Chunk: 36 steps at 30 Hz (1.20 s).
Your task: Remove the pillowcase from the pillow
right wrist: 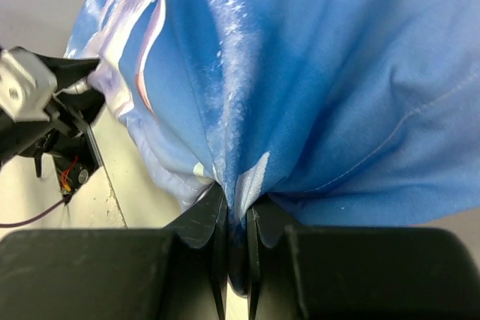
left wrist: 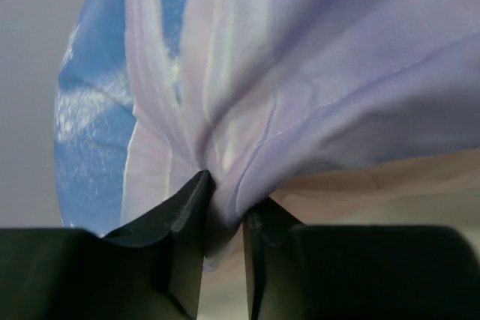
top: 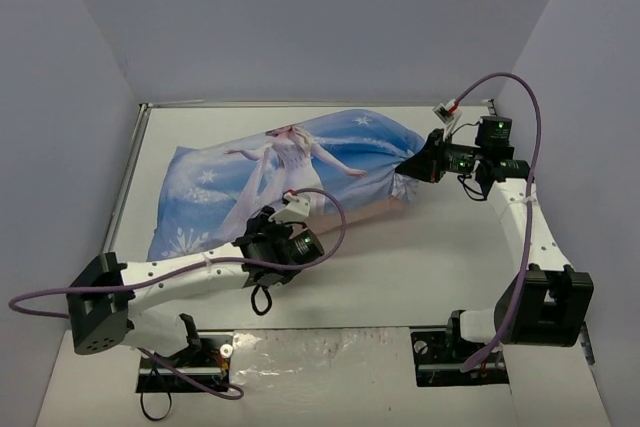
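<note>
The pillowcase (top: 300, 172) lies across the far half of the table, blue side up with the white-gowned princess showing. It is not stuffed full; the pillow itself shows in part below its near edge. My left gripper (top: 275, 215) sits at the case's near edge on the gown print. Its jaws (left wrist: 223, 192) pinch a fold of pale white-lavender fabric (left wrist: 315, 73), with pale pink cloth (left wrist: 390, 177) below it. My right gripper (top: 408, 169) is at the case's right end, shut (right wrist: 236, 204) on a bunched blue fold (right wrist: 315, 73).
Grey walls close in the white table (top: 420, 257) at the back and both sides, and a metal rim (top: 128, 172) runs along its left edge. Purple cables (top: 335, 217) loop from both arms. In the right wrist view, the left gripper (right wrist: 37, 103) shows at the left.
</note>
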Each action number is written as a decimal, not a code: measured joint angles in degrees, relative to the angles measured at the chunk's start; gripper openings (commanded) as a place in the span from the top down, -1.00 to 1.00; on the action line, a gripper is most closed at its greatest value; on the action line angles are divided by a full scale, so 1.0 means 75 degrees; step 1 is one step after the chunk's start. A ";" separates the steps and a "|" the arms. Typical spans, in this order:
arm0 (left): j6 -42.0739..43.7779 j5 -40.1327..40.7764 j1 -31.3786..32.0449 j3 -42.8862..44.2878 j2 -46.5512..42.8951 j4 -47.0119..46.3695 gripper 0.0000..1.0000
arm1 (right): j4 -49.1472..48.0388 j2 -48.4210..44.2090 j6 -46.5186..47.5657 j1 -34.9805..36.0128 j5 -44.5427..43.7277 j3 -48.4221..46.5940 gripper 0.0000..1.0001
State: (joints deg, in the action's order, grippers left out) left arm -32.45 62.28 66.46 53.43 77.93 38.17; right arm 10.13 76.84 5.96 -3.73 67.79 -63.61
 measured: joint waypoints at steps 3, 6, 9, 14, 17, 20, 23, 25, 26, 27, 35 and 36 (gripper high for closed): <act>0.0612 -0.0379 -0.0408 -0.0009 -0.0408 -0.0428 0.95 | 0.0026 -0.0050 -0.0029 -0.0015 0.0023 0.0000 1.00; 0.0921 -0.0629 -0.0338 0.0041 -0.1043 -0.0440 0.95 | 0.0055 -0.0187 -0.0105 -0.0061 0.0020 0.0000 1.00; 0.1139 -0.0612 0.0221 0.0283 -0.1816 -0.0207 0.95 | 0.0064 -0.0411 -0.0216 -0.0114 -0.0009 -0.0012 1.00; 0.1684 -0.0076 0.1411 0.1332 -0.2862 -0.0093 0.95 | 0.0105 -0.0810 -0.0469 -0.0175 0.0367 -0.0274 1.00; 0.2544 0.0408 0.1751 0.1824 -0.3153 -0.0583 0.95 | 0.0146 -0.1131 -0.0801 -0.0087 0.0801 -0.0484 1.00; 0.4229 0.0898 0.1754 0.1842 -0.3331 -0.2256 0.95 | 0.0219 -0.1428 -0.1492 0.0117 0.0950 -0.0883 1.00; 0.5284 0.0895 0.0883 0.1740 -0.3299 -0.3917 0.95 | 0.0140 -0.1620 -0.2267 0.0213 0.0577 -0.1192 1.00; 0.4966 0.0154 -0.0551 0.1760 -0.3153 -0.4051 0.95 | 0.0082 -0.1719 -0.2687 0.0303 0.0006 -0.1139 1.00; 0.4602 -0.0399 -0.1384 0.1760 -0.3034 -0.4007 0.95 | -0.0012 -0.1728 -0.2841 0.0356 -0.0344 -0.0991 1.00; 0.4229 -0.0953 -0.2084 0.1757 -0.2862 -0.3966 0.95 | -0.0076 -0.1722 -0.2981 0.0455 -0.0638 -0.0769 1.00; 0.2139 -0.4339 -0.4339 0.1716 -0.0353 -0.3861 0.38 | -0.0863 -0.0213 -0.3427 0.0769 -0.3045 0.1329 -0.11; 0.2020 -0.4508 -0.4383 0.1853 -0.0067 -0.3873 0.13 | -0.0921 -0.0070 -0.3372 0.0714 -0.3381 0.1376 -0.26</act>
State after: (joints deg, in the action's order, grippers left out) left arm -17.30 28.47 33.58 67.33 77.43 9.13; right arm 3.22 76.31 -19.33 1.63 42.44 -53.30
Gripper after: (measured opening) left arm 0.249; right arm 0.476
